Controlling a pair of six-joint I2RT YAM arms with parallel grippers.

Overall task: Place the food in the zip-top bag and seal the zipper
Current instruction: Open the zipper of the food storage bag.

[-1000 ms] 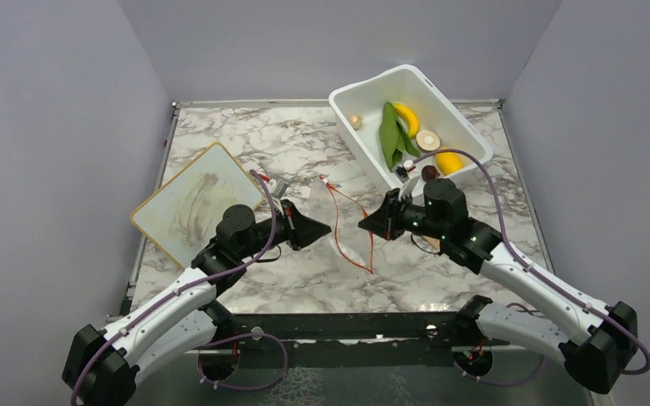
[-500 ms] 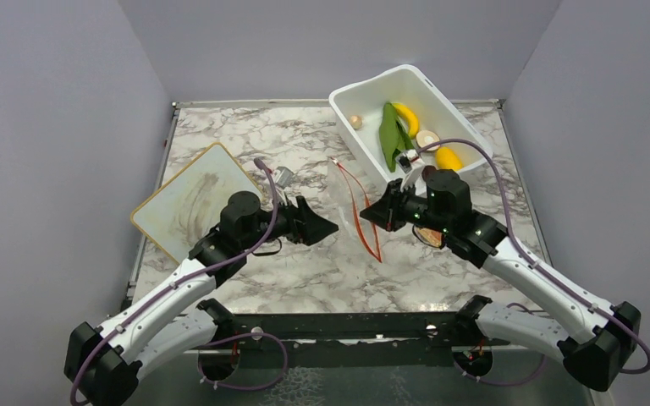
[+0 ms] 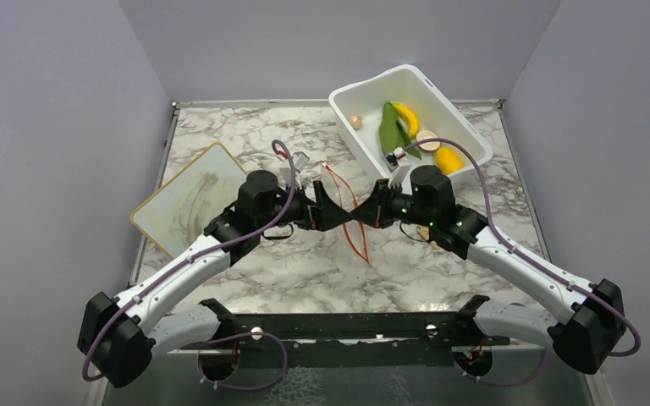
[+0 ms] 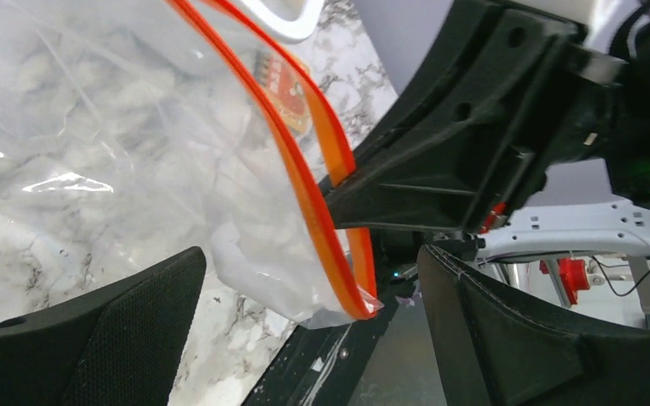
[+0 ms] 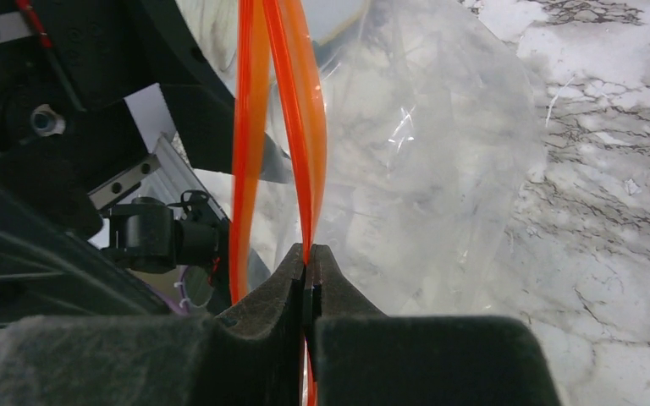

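Note:
The clear zip-top bag (image 3: 344, 196) hangs above the marble table between my two grippers. My right gripper (image 3: 362, 216) is shut on one strip of its red-orange zipper (image 5: 300, 127), the pads (image 5: 292, 271) pinching the strip. The other strip (image 5: 244, 127) hangs loose to the left, so the mouth gapes. My left gripper (image 4: 313, 321) is open, and the bag's lower corner (image 4: 338, 309) hangs between its fingers without touching either. The food lies in the white tub (image 3: 364, 93): leafy vegetable (image 3: 389, 128), banana (image 3: 407, 116), yellow fruit (image 3: 448, 159) and beige pieces (image 3: 355, 122).
A pale board (image 3: 188, 201) lies at the table's left edge. A small orange patterned square (image 4: 286, 85) shows through the bag on the marble. Grey walls close in the table on three sides.
My left gripper opened and moved right until its fingers straddle the bag's corner. My right gripper held the bag roughly in place.

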